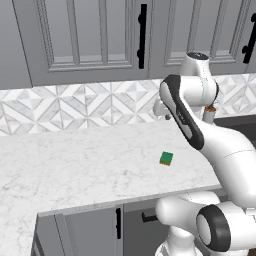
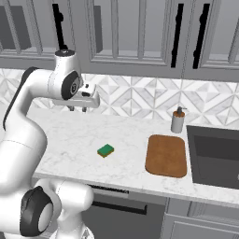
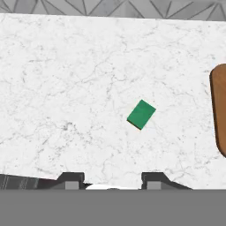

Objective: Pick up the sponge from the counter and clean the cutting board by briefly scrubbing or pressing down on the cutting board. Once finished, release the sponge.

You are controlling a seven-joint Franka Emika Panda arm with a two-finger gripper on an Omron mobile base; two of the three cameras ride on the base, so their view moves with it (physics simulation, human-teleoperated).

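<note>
A: Hand view first. Fingertips (image 3: 109, 182) at the bottom edge, nothing between them; I read the jaws as open, gripping nothing. Sponge (image 3: 141, 114) lies ahead of the tips and slightly right, flat on the counter (image 3: 62, 88), well below the hand.

B: Its long axis?

A: Diagonal in this view, running lower left to upper right, so not square to the fingers. I judge a wrist roll is needed before descent. Cutting board (image 3: 219, 110) shows at the right edge, well apart from the sponge.

B: Left base view?

A: Sponge (image 1: 166, 158) sits alone on the marble near the front edge, green face up.

B: Right base view?

A: Gripper (image 2: 78, 108) hangs high near the backsplash; sponge (image 2: 106, 150) is below, forward and right of it. Board (image 2: 166, 155) is further right, beside the soap dispenser (image 2: 178, 120).
</note>
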